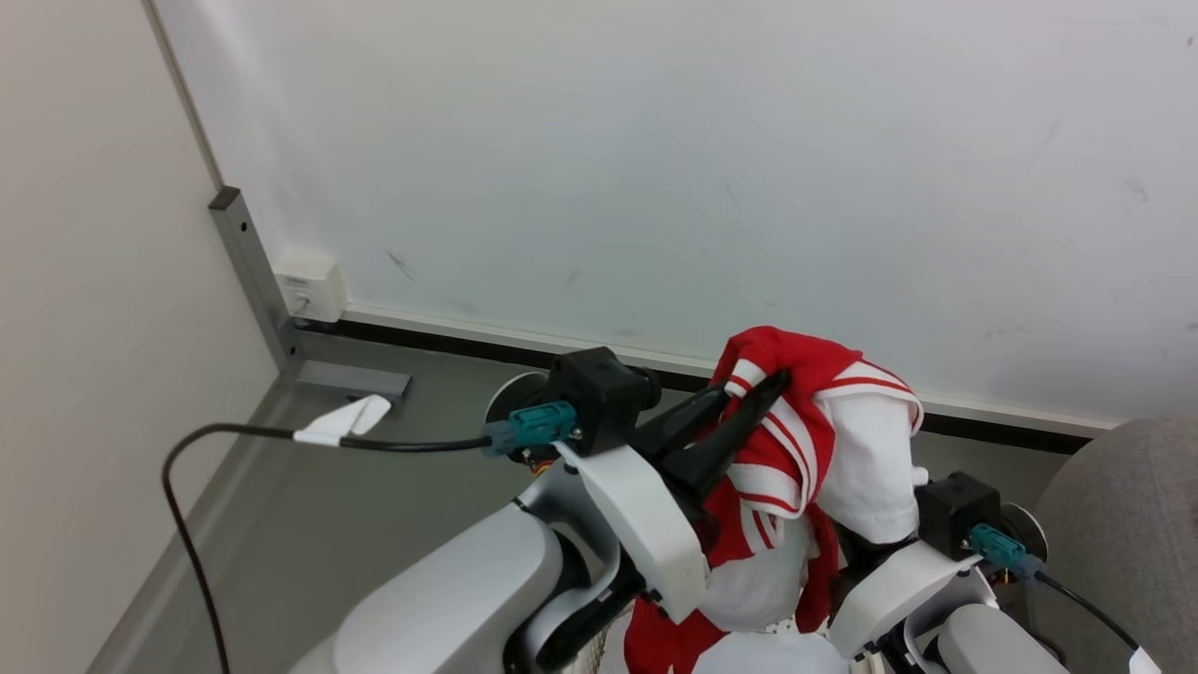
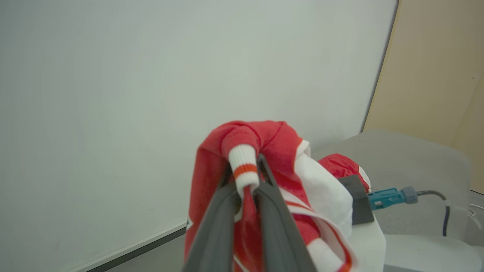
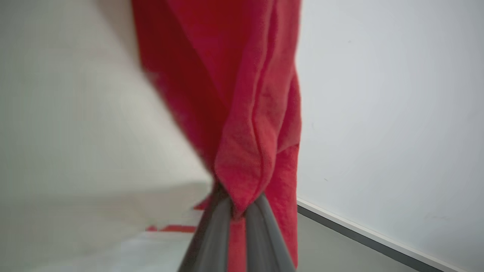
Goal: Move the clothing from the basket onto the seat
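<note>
The clothing (image 1: 805, 421), a bundle of red garments with white trim and white panels, hangs raised between my two arms in front of the wall. My left gripper (image 1: 753, 386) is shut on it; in the left wrist view my left gripper (image 2: 245, 166) pinches a white cuff with an orange-red stripe on the clothing (image 2: 276, 143). My right gripper (image 3: 239, 206) is shut on a fold of the red clothing (image 3: 245, 113) that hangs above its fingers. The grey seat (image 1: 1123, 524) lies at the lower right, and the seat (image 2: 408, 158) shows behind the bundle. The basket is mostly hidden beneath the clothing.
A white wall with a dark baseboard (image 1: 468, 342) runs close ahead. A white outlet box (image 1: 309, 285) and a grey metal post (image 1: 248, 267) stand in the left corner. A black cable (image 1: 281, 435) loops off my left wrist over the grey floor (image 1: 356, 524).
</note>
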Controlling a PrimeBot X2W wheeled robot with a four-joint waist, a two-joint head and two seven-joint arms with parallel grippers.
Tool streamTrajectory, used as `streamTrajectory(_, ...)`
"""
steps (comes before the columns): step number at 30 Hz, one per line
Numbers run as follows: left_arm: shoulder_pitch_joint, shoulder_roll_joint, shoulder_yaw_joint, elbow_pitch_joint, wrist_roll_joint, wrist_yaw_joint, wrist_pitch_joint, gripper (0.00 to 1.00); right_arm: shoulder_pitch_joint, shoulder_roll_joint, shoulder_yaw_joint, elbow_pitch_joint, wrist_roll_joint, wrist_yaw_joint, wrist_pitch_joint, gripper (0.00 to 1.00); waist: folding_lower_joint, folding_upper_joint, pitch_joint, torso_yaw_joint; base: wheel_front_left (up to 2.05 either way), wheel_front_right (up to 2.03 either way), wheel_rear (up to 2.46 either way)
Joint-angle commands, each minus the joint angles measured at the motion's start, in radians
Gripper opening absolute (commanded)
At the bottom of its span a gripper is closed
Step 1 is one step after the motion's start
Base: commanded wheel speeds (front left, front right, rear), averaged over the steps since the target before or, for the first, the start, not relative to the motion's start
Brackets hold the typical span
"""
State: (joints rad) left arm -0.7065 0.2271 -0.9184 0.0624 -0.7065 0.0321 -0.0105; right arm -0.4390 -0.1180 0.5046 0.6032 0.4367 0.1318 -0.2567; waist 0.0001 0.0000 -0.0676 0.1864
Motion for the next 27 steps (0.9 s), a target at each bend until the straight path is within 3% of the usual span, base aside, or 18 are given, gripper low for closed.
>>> streamTrajectory(1, 0.012, 0.006, 0.005, 0.005, -0.006, 0.003, -0.007, 0.0, 0.007, -0.003, -0.004, -0.006, 0.009, -0.002, -0.006, 0.0, -0.0001, 0.0, 0.002, -0.004, 0.0, 0.0, 0.0)
streamTrajectory(11, 0.018, 0.024, 0.011, 0.021, -0.014, 0.009, -0.013, 0.0, 0.036, -0.002, -0.038, -0.067, 0.014, -0.002, -0.008, 0.0, -0.0001, 0.0, 0.012, -0.035, 0.0, 0.0, 0.0)
streamTrajectory(12, 0.019, 0.024, 0.011, 0.022, -0.015, 0.009, -0.013, 0.16, 0.04, -0.001, -0.047, -0.079, 0.013, -0.002, -0.008, 0.0, -0.0001, 0.0, 0.013, -0.041, 0.0, 0.0, 0.0)
streamTrajectory(13, 0.022, 0.025, 0.009, 0.023, -0.017, 0.01, -0.01, 0.66, 0.043, 0.0, -0.056, -0.092, 0.008, -0.002, -0.008, 0.0, -0.0001, 0.0, 0.014, -0.047, 0.0, 0.0, 0.0)
streamTrajectory(14, 0.023, 0.027, 0.007, 0.023, -0.016, 0.01, -0.006, 1.0, 0.048, -0.001, -0.068, -0.106, 0.002, -0.002, -0.008, 0.0, -0.0001, 0.0, 0.015, -0.054, 0.0, 0.0, 0.0)
streamTrajectory(21, 0.044, 0.044, 0.004, 0.01, -0.021, 0.017, -0.012, 1.0, 0.07, -0.017, -0.157, -0.177, -0.038, -0.002, -0.008, 0.0, -0.0001, 0.0, 0.029, -0.132, 0.0, 0.0, 0.0)
streamTrajectory(27, 0.067, 0.063, -0.002, -0.018, -0.002, 0.023, -0.04, 1.0, 0.067, -0.039, -0.239, -0.246, -0.061, -0.002, -0.005, 0.0, -0.0001, 0.0, 0.043, -0.238, 0.0, 0.0, 0.0)
